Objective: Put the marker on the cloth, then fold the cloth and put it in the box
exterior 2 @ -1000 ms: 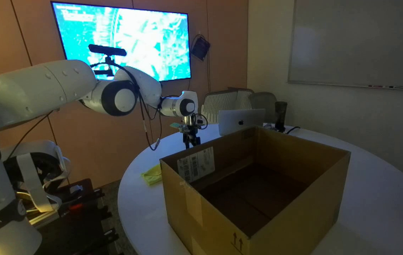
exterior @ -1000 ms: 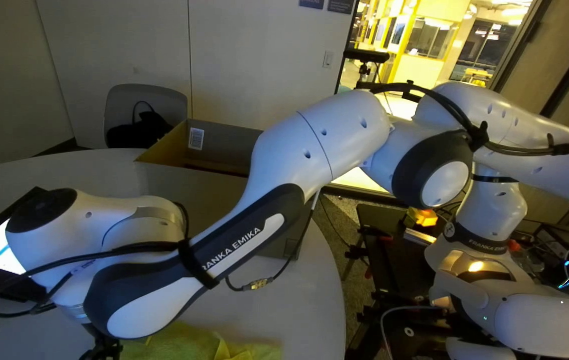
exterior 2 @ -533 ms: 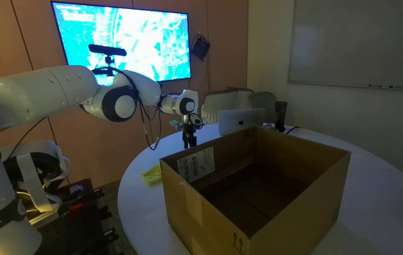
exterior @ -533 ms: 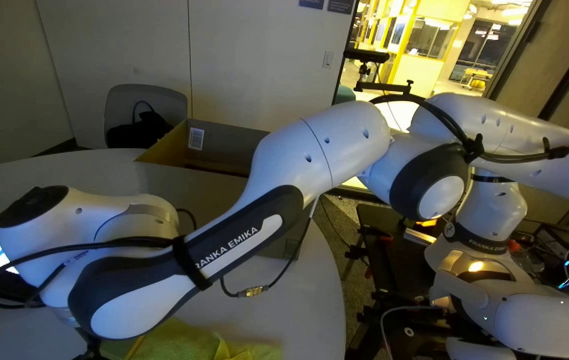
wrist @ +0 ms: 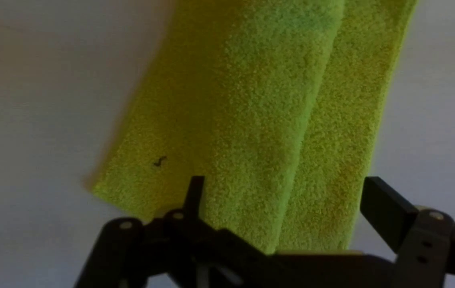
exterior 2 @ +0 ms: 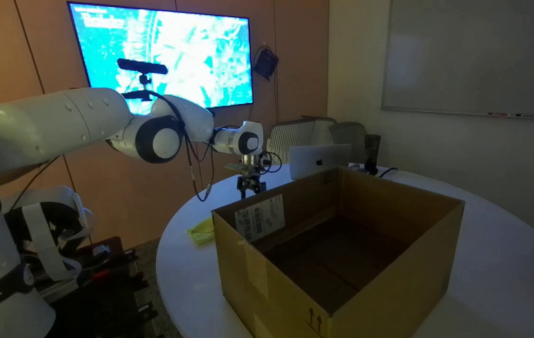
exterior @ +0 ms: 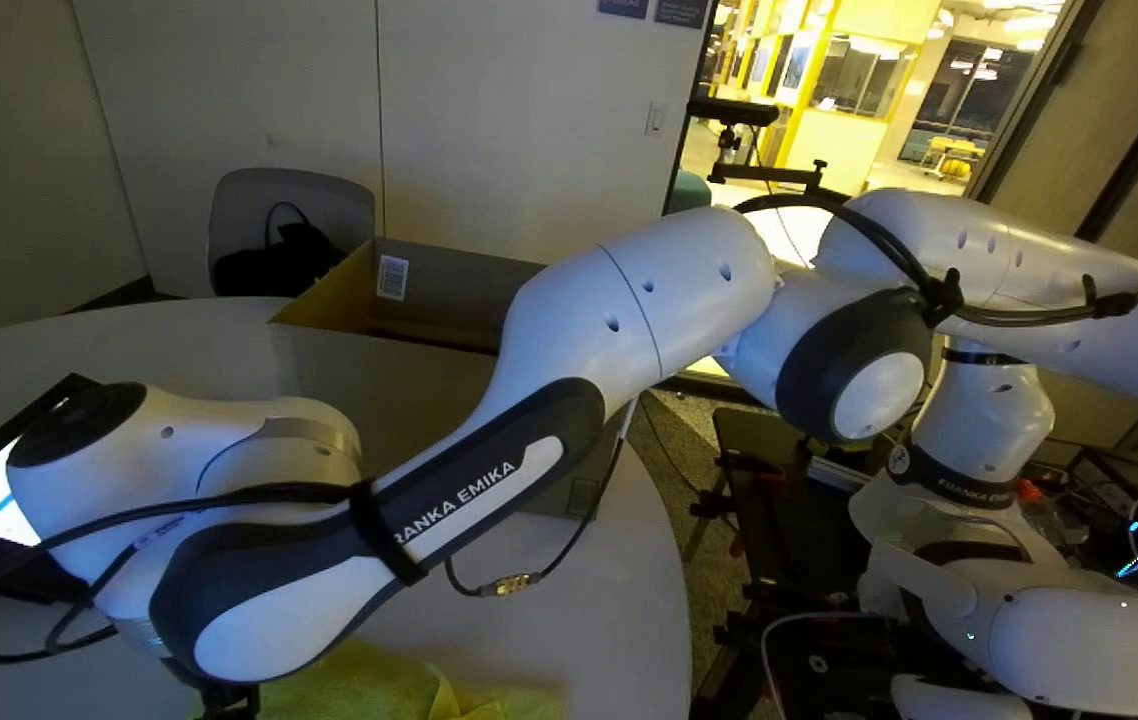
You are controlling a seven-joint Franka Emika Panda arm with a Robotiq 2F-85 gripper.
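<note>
Since half a second earlier, the gripper point(wrist: 283, 188) had shifted above the cloth point(wrist: 259, 120). The cloth lay with a fold ridged along it; I could not see the marker, possibly hidden under that fold. The fingers point(wrist: 385, 212) stood apart, straddling the ridge, one near the cloth's edge. A shallow close might have caught only the upper layer, opening the fold and spilling the marker; too deep, it might have scraped the table point(exterior 2: 187, 277) beneath the cloth. The box point(exterior 2: 398, 281), beside the cloth, had walls that could have snagged a sagging bundle. In an exterior view the fingers, one narrow column earlier, showed spread.
</note>
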